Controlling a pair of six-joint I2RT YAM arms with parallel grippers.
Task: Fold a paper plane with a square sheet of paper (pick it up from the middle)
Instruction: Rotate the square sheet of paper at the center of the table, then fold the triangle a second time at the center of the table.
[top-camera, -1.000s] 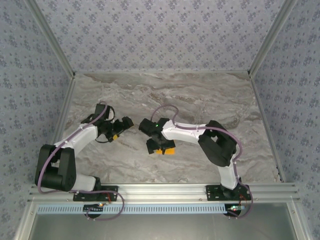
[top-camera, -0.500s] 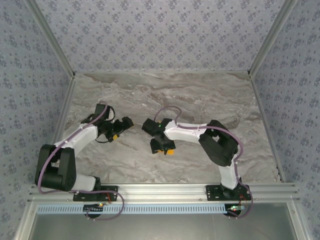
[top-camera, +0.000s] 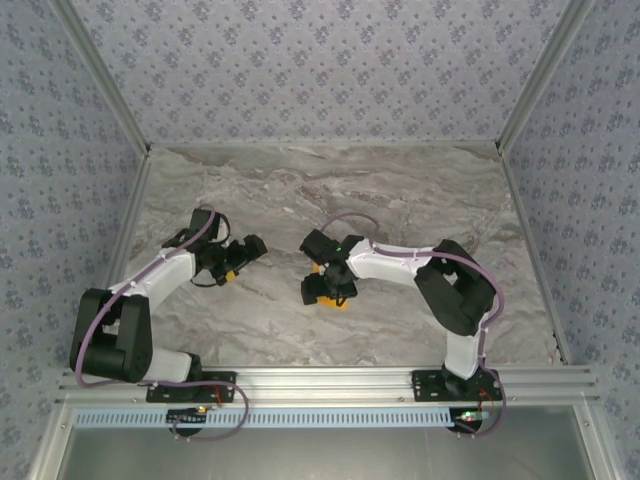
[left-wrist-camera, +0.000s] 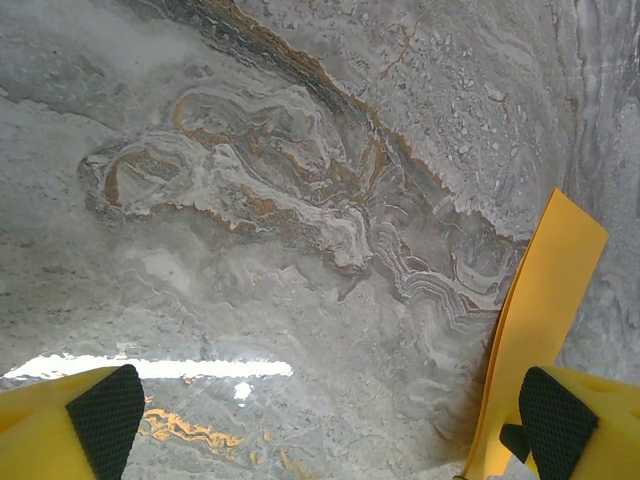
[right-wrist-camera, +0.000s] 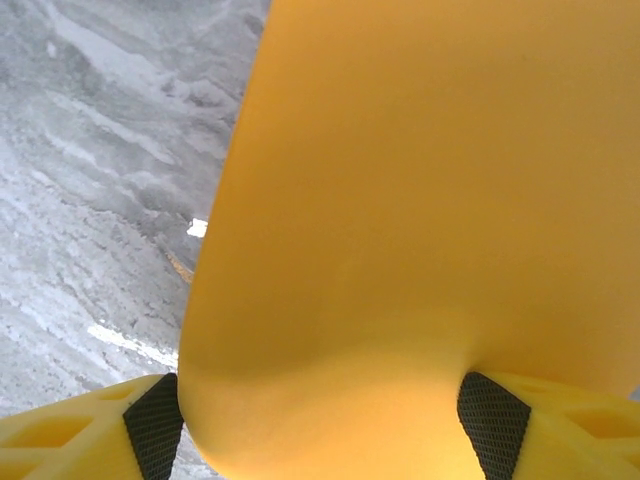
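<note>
From above, the left fingers (top-camera: 250, 245) hang over the left of the marbled bench (top-camera: 400, 190), well apart from the right fingers (top-camera: 318, 290) at mid-bench. The square sheet of paper (top-camera: 338, 300) shows as an orange patch right beneath those.

At the left wrist, the left fingers (left-wrist-camera: 105, 420) stand wide apart, with nothing between them. A flat orange strip (left-wrist-camera: 540, 310) rises just beside the right-hand pad; I cannot tell what it is.

At the right wrist, the right fingers (right-wrist-camera: 155, 425) are clamped on the sheet (right-wrist-camera: 400, 200), which bulges between both pads.
</note>
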